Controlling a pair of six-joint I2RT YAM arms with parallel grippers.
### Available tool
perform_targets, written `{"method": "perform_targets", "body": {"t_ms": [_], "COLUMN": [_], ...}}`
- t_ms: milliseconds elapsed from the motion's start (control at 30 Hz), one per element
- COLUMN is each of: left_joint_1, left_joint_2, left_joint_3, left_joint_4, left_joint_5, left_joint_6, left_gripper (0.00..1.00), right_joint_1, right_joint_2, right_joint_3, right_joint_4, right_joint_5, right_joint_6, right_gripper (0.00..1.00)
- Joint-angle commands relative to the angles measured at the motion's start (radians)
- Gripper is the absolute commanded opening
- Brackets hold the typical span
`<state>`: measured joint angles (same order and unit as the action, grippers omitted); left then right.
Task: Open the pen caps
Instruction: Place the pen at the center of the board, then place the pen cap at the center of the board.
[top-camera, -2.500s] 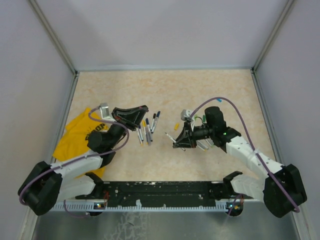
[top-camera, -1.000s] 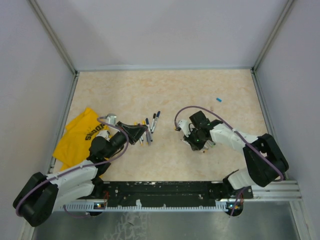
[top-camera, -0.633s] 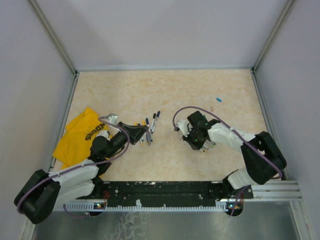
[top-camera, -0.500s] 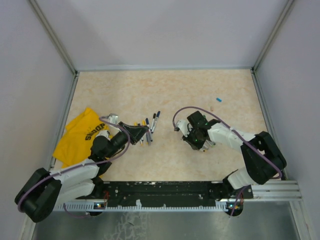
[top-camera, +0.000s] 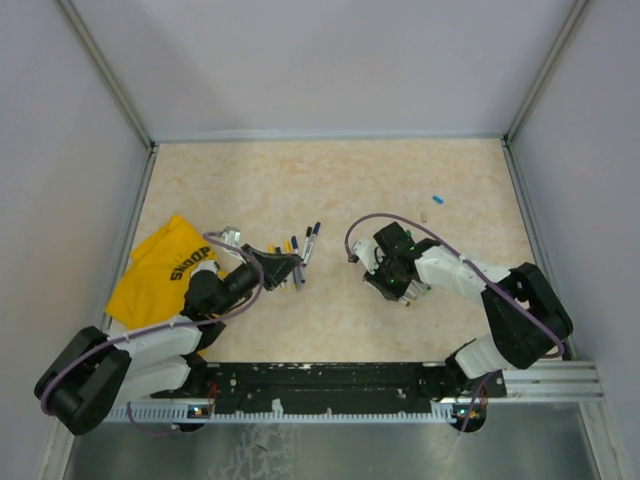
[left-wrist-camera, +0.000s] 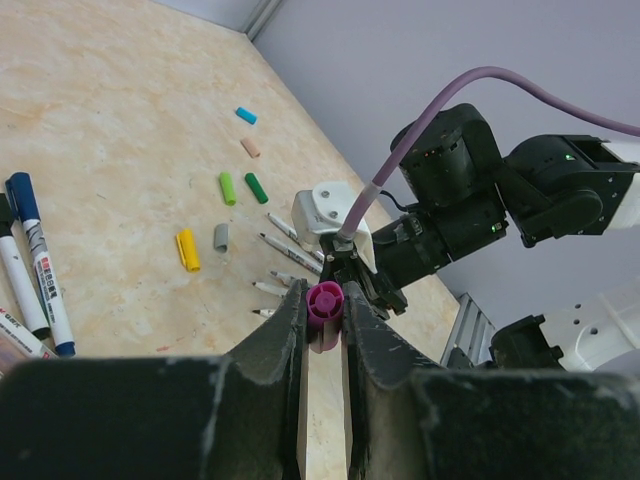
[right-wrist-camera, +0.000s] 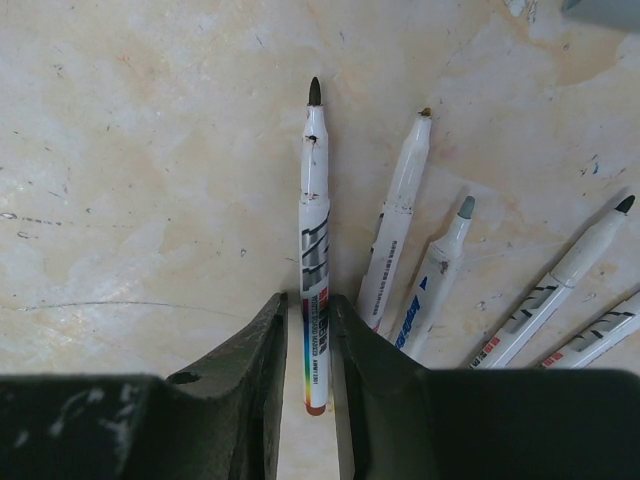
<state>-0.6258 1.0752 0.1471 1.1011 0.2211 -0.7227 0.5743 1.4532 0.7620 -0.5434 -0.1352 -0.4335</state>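
Going by the left wrist view, the purple cap (left-wrist-camera: 323, 303) sits end-on in the left claw (left-wrist-camera: 322, 314), which is clenched on its sides and holding it up off the surface (left-wrist-camera: 110, 90). Can't tell if any barrel hangs under it, the fingers hide that. The other loose pen caps (left-wrist-camera: 228, 188) lie scattered farther out near the right arm: greens, a yellow cap (left-wrist-camera: 187, 249), a grey cap (left-wrist-camera: 221, 236) and a blue cap (left-wrist-camera: 245, 115). They look like featherweight hard plastic, smooth and round, so I'd guess they roll and squirt out of a pinch easily. Best bet is squeezing across the middle, not the tip. The right claw (right-wrist-camera: 310, 305) sits low, straddling a bare-tipped pen (right-wrist-camera: 314, 220). Its jaws are loosened, with a sliver of surface showing on either side of the barrel, so it isn't gripping. That pen lies beside a fan of other uncapped pens (right-wrist-camera: 400, 230). The capped pens (left-wrist-camera: 40, 265) are bunched by the left claw, with the yellow cloth (top-camera: 160, 270) just beyond. For those I'd take the stiff barrel mid-length in one claw and the cap in the other, then pull straight.
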Motion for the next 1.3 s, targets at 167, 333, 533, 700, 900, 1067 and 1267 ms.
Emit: {"method": "perform_targets", "body": {"t_ms": [167, 333, 533, 700, 900, 1067, 1267], "left_joint_1": [0.005, 0.004, 0.005, -0.002, -0.043, -0.095, -0.149], "left_joint_2": [0.051, 0.091, 0.137, 0.164, 0.167, 0.176, 0.208], "left_joint_3": [0.016, 0.031, 0.049, 0.08, 0.117, 0.167, 0.232], "left_joint_4": [0.065, 0.069, 0.062, -0.022, -0.16, -0.279, -0.398], "left_joint_5": [0.06, 0.096, 0.131, 0.135, 0.061, -0.025, -0.111], "left_joint_6": [-0.023, -0.034, -0.045, -0.034, 0.015, 0.066, 0.112], "left_gripper": [0.0, 0.0, 0.0, 0.0, 0.0, 0.0, 0.0], "right_joint_1": [0.008, 0.007, 0.008, 0.007, 0.007, 0.003, -0.009], "right_joint_2": [-0.021, -0.038, -0.046, -0.065, -0.098, -0.114, -0.131], "right_joint_3": [0.061, 0.065, 0.069, 0.074, 0.079, 0.08, 0.079], "right_joint_4": [-0.004, -0.007, -0.011, -0.019, -0.022, -0.022, -0.02], "right_joint_5": [0.002, -0.003, -0.012, -0.031, -0.049, -0.052, -0.055], "right_joint_6": [0.0, -0.008, -0.012, -0.023, -0.035, -0.042, -0.042], "right_gripper": [0.24, 0.24, 0.25, 0.25, 0.25, 0.26, 0.25]}}
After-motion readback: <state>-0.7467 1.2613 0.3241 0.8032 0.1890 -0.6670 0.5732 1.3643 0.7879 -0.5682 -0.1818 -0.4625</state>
